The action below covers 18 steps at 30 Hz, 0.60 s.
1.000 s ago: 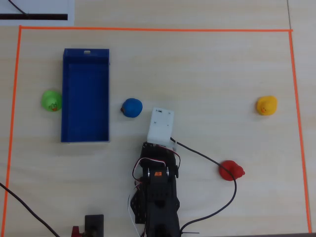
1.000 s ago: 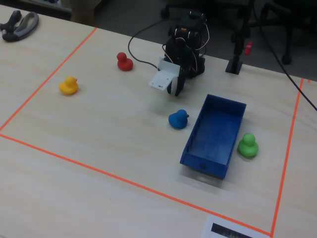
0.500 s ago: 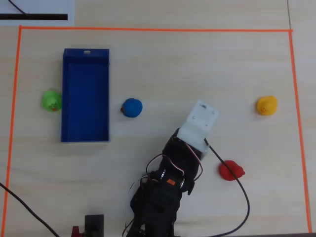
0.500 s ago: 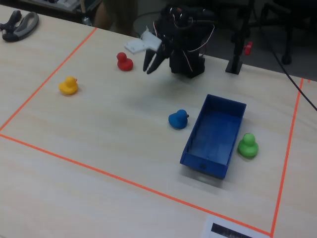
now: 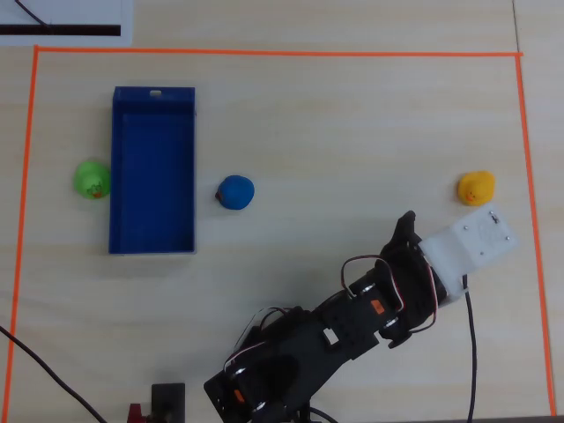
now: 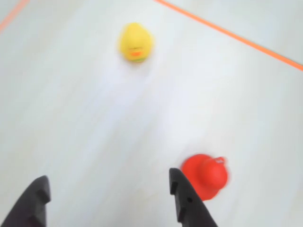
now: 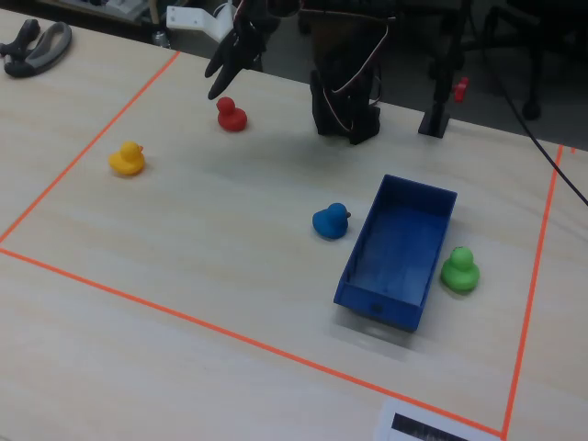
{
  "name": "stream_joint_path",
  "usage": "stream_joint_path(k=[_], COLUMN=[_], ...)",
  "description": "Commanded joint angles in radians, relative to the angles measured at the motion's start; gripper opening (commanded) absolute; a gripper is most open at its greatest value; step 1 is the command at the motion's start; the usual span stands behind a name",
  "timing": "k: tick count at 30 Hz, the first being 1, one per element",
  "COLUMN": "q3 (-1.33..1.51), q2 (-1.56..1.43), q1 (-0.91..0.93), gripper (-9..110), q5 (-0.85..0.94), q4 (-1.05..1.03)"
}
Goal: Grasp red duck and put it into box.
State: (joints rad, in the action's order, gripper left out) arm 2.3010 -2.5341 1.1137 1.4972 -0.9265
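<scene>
The red duck (image 7: pixel 231 115) stands on the table near the arm's base in the fixed view. In the wrist view it (image 6: pixel 206 176) lies just outside the right fingertip (image 6: pixel 179 185), not between the jaws. In the overhead view the arm hides it. My gripper (image 6: pixel 109 185) is open and empty, hovering above and just left of the duck in the fixed view (image 7: pixel 217 81). It also shows in the overhead view (image 5: pixel 407 222). The blue box (image 5: pixel 115 176) is open-topped and empty, far off at the overhead view's left; it also shows in the fixed view (image 7: pixel 381 308).
A yellow duck (image 5: pixel 476 188) (image 6: pixel 135 42) (image 7: pixel 127 159) sits beyond the gripper. A blue duck (image 5: pixel 236 192) (image 7: pixel 331 221) and a green duck (image 5: pixel 92 180) (image 7: pixel 459 270) flank the box. Orange tape (image 5: pixel 264 53) frames the work area.
</scene>
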Motion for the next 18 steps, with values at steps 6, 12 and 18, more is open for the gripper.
stream_joint_path(k=[6,12,18], q3=[0.129,0.126,0.112], q2=[0.143,0.319,0.414], q1=[0.193,0.284,0.351], gripper=[38,39,39], q5=[0.072,0.109,0.153], q4=[0.350,0.541,0.574])
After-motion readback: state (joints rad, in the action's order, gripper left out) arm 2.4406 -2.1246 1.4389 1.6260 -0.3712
